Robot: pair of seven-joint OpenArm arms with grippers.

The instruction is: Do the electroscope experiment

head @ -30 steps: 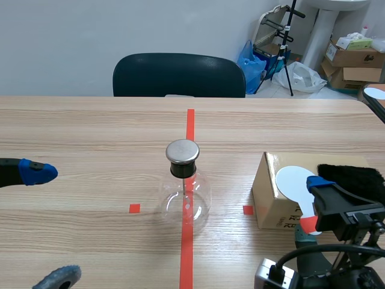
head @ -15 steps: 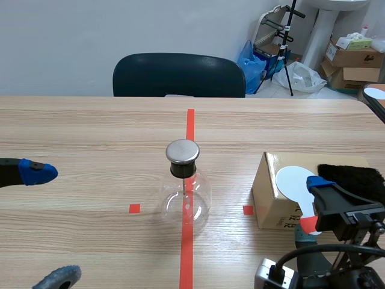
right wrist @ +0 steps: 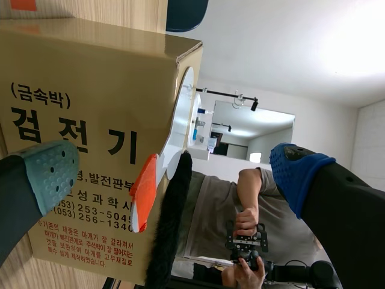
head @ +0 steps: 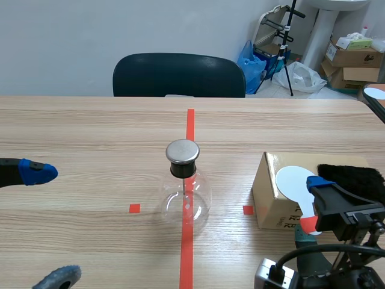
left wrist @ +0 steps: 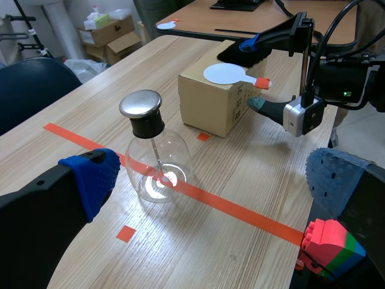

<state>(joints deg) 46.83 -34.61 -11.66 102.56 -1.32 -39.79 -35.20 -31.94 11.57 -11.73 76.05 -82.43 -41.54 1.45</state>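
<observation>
Glass electroscope flask [head: 184, 194] w/ metal cap [head: 182, 152] stands on the centre tape line [head: 190, 129], thin rod [left wrist: 156, 158] inside (prob. foil at its tip). Left gripper [left wrist: 213, 180] released, flask ahead of it. Right gripper [right wrist: 174, 174] also spread, empty, at the cardboard box [right wrist: 90, 90] bearing white paddle [head: 293, 180] & black fur [head: 352, 176].

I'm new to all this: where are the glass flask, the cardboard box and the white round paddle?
glass flask [head: 186, 203]: scene view, on its round glass belly.
cardboard box [head: 268, 203]: scene view, on the side wall that faces the flask.
white round paddle [head: 293, 180]: scene view, on its white disc.
</observation>
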